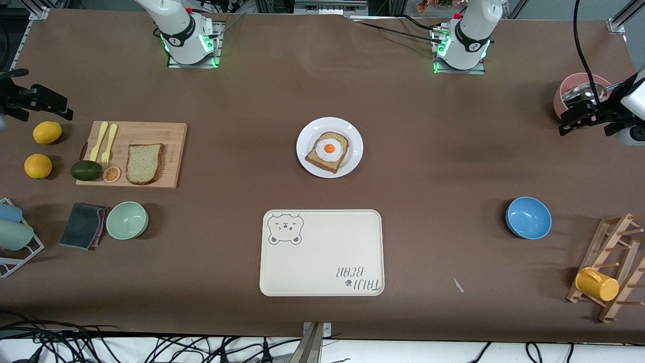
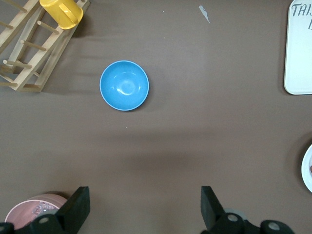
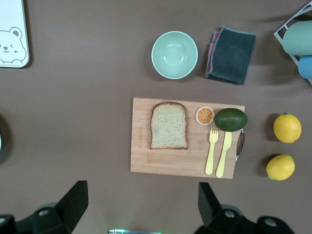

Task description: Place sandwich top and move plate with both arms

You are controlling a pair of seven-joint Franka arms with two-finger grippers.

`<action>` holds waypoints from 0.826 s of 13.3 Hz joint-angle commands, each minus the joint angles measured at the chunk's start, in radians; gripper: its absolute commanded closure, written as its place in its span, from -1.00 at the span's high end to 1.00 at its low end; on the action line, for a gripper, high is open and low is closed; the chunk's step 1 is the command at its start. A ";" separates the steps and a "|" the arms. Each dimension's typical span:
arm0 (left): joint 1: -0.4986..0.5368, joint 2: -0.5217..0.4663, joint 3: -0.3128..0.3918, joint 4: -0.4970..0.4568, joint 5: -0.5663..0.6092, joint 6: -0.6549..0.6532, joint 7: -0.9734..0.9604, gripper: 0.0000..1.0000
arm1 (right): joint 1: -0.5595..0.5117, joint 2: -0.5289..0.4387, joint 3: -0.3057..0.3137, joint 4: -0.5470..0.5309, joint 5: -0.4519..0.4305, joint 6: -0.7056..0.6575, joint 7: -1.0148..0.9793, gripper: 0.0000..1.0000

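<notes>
Step in hand: fetching the sandwich top (image 1: 144, 164); nothing is gripped yet, so by my reading the task stands at its very start.
Sandwich top: it lies flat on the wooden cutting board (image 1: 166, 136), well apart from the plate (image 1: 352, 136) toward the right arm's end of the table, with bare board all round it.
Neighbours on the board: an orange slice (image 1: 111, 174), an avocado (image 1: 86, 170) and a yellow fork and knife (image 1: 106, 141) sit beside the sandwich top, on the side away from the plate.
Plate: it is at the middle of the table, farther from the front camera than the bear tray (image 1: 322, 272), and carries the egg-topped slice (image 1: 327, 151).
Right gripper (image 3: 139, 202): fingers spread wide and empty, hanging high over the end of the table away from the plate, near the lemons (image 1: 47, 132).
Left gripper (image 2: 145, 207): fingers also spread and empty, waiting over the table well away from the plate, near the pink pot (image 1: 579, 93) and blue bowl (image 1: 528, 217).
Doing it well: I judge the right arm the natural one; come straight down over the sandwich top, square to its crust edges, clear of the orange slice.
Grip: close gently; bread likely squashes and sags.
Placing: line the crusts up with the egg-topped slice on the plate.
</notes>
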 commanded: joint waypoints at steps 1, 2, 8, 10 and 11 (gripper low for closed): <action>-0.004 -0.005 -0.005 0.016 -0.028 -0.021 0.006 1.00 | 0.002 -0.008 -0.003 -0.006 -0.002 0.009 0.001 1.00; 0.000 -0.005 -0.005 0.014 -0.059 -0.021 0.029 1.00 | 0.002 -0.008 -0.003 -0.006 -0.002 0.008 0.000 1.00; -0.009 -0.004 -0.025 0.013 -0.061 -0.021 0.019 1.00 | 0.002 -0.008 -0.003 -0.006 -0.002 0.006 0.000 1.00; -0.001 -0.007 -0.025 0.013 -0.061 -0.023 0.019 1.00 | 0.002 -0.008 -0.003 -0.006 -0.002 0.005 0.000 1.00; 0.003 -0.007 -0.025 0.013 -0.061 -0.023 0.019 1.00 | 0.002 -0.008 -0.003 -0.006 -0.002 0.003 0.000 1.00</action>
